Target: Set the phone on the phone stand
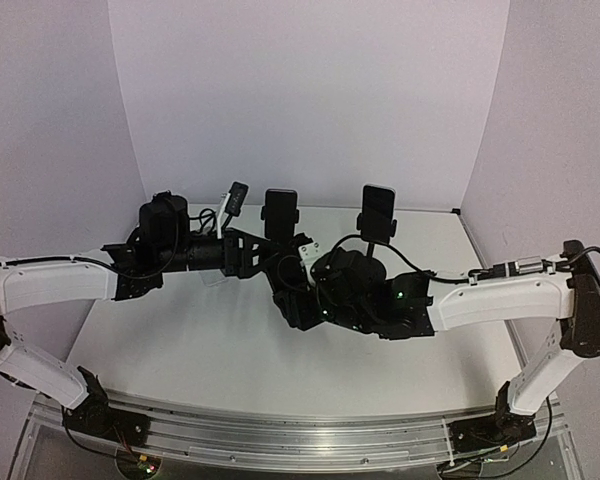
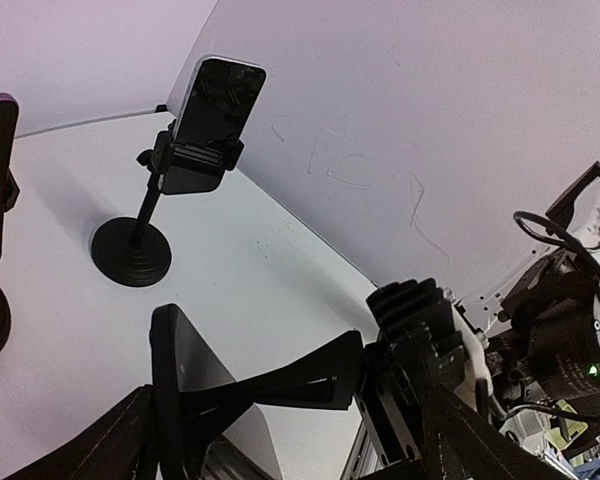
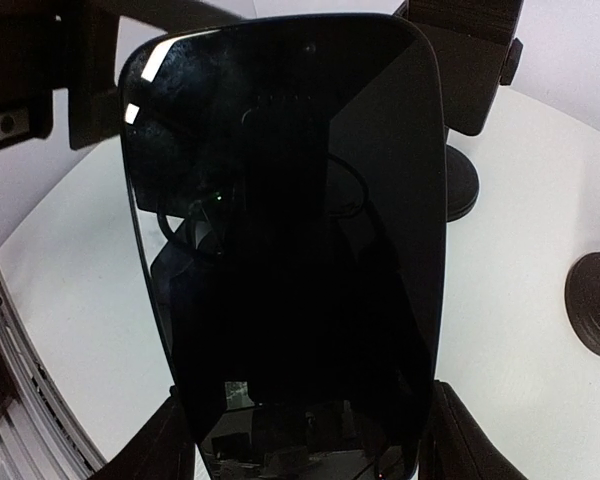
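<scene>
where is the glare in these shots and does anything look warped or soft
Right wrist view: the held phone fills the frame, with a white glare streak at its top left and dim reflections across the glass. Left wrist view: the far phone is sharp. Top external view: even light, faint shadows, the near rail bowed by the lens.

Table [image 1: 180, 350], white. Far centre: left stand [image 1: 280, 232] and right stand [image 1: 376, 232], each bearing a handset. Just before left stand: left gripper [image 1: 263, 262], spread; right gripper [image 1: 298, 302], clasping phone [image 1: 288, 290].
</scene>
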Robot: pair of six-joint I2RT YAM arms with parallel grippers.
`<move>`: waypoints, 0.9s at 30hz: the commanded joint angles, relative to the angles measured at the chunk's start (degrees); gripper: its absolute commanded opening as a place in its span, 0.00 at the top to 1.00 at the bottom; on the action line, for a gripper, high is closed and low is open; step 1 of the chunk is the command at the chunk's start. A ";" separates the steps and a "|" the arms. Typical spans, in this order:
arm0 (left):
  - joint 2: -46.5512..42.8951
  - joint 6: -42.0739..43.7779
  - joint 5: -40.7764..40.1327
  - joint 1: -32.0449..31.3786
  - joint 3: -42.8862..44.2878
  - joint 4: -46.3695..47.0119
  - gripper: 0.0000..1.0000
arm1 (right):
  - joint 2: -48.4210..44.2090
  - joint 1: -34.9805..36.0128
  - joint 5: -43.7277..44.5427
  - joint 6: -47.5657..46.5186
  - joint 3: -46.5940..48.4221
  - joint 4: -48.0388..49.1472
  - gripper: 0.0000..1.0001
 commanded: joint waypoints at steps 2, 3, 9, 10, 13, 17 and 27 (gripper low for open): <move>-0.22 0.76 -2.32 0.88 6.09 -8.45 0.16 | -0.30 0.51 2.65 -4.96 3.74 3.55 0.66; -0.03 1.20 -1.87 1.74 7.32 -10.75 0.16 | -0.53 0.56 2.49 -5.62 3.56 3.55 0.66; 3.63 9.76 5.30 5.80 20.38 -33.90 0.14 | -2.05 0.71 2.51 -9.89 1.98 3.54 0.66; 4.43 11.70 6.65 5.92 22.51 -37.43 0.14 | -2.12 0.70 2.23 -10.64 1.97 3.54 0.66; 7.00 18.07 11.65 5.95 28.65 -46.80 0.15 | -2.14 0.75 1.70 -12.86 2.21 3.60 0.66; 11.28 25.17 14.62 5.95 36.02 -59.28 0.17 | -2.29 0.77 1.59 -14.59 2.49 3.63 0.66; 21.15 35.88 10.21 6.12 50.38 -76.99 0.22 | -2.41 0.94 0.87 -16.31 2.44 3.80 0.66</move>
